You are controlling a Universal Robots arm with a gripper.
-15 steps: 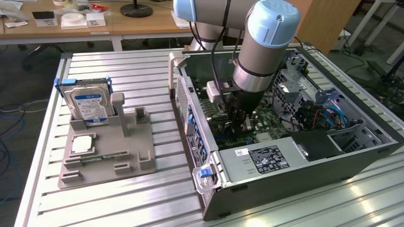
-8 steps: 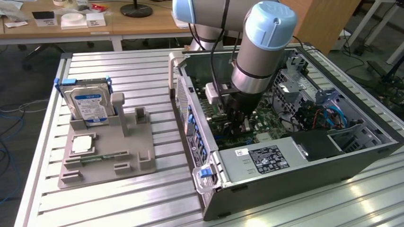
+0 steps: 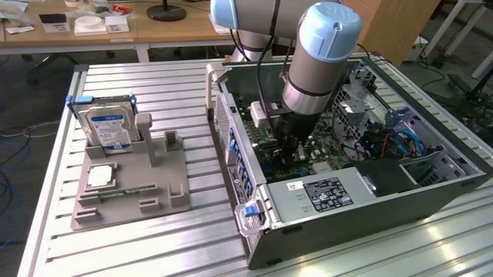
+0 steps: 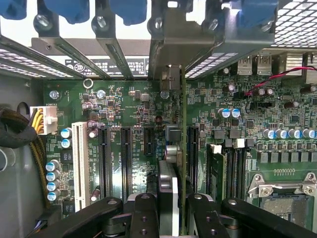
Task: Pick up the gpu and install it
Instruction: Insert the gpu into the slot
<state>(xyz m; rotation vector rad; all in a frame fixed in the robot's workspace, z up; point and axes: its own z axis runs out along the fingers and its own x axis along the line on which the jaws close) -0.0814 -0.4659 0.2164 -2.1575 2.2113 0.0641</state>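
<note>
My gripper [image 3: 291, 151] is down inside the open computer case [image 3: 431, 196], just over the green motherboard [image 4: 124, 104]. In the wrist view the gripper [image 4: 173, 208] is shut on the gpu [image 4: 182, 148], with a black finger [image 4: 143, 210] on each side of it. I see the gpu edge-on as a thin upright card, and it runs from the fingers towards the case's rear wall. Its metal bracket [image 4: 171, 44] lies against the rear slot openings. The card stands among the black expansion slots [image 4: 126, 158], close to the slot [image 4: 193, 153] beside it. I cannot tell how deep it sits.
A grey fixture [image 3: 154, 179] on the slatted table holds the silver hard drive [image 3: 108, 128] upright and a small green memory stick [image 3: 127, 189]. The power supply [image 3: 324, 193] fills the case's near corner. Memory slots [image 4: 233, 168] and the processor socket [image 4: 282, 193] lie close beside the card.
</note>
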